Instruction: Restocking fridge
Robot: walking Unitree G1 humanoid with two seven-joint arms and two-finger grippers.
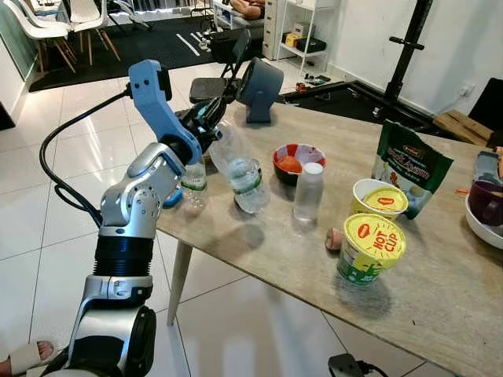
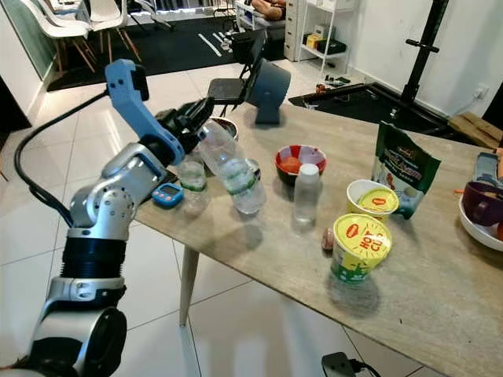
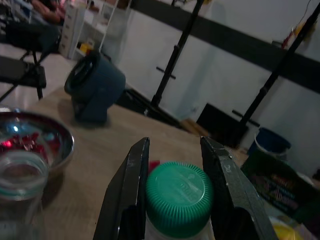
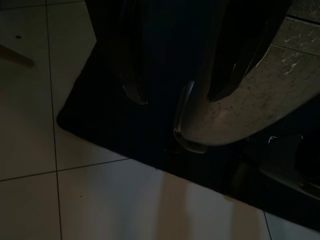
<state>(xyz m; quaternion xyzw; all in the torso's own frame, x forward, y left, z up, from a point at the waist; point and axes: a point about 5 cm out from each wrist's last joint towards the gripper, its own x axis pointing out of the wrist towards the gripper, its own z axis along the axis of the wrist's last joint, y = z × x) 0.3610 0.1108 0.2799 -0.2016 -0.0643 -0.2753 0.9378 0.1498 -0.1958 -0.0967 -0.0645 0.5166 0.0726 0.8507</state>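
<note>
Lifting is the step, so raise the bottle [image 1: 240,169] straight off the tabletop's left edge, clear of the small bottle [image 1: 194,187] just beside it, and right its tilt before you carry it. Your left gripper [image 3: 175,200] is clenched on its green cap [image 3: 179,194], fingers [image 3: 131,192] narrowly parted, touching both sides.
</note>
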